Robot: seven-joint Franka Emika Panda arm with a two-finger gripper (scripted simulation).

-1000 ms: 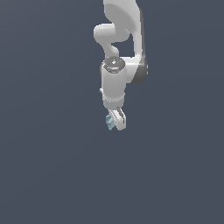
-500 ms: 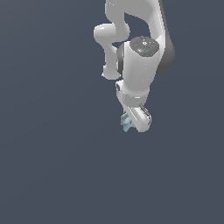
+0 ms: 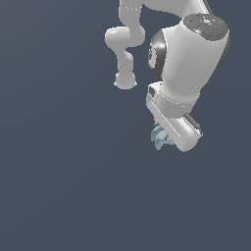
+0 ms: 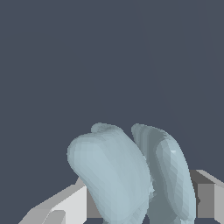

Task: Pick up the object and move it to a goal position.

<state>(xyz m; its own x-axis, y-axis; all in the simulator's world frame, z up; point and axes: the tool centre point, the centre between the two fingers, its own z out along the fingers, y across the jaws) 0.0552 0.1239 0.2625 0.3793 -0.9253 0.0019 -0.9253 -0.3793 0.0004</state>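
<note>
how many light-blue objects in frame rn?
1. The object sits at the tip of the gripper, on the exterior view's left side of it; the wrist view shows its lobes up close. Its far side is hidden.

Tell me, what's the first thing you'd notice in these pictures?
The big white robot arm fills the upper part of the exterior view, on that view's right, against a plain dark grey background. At its lower end, the claw is shut on a small pale-blue lumpy object. In the wrist view that object looks huge, with two rounded lobes sitting between the claw's fingers.
</note>
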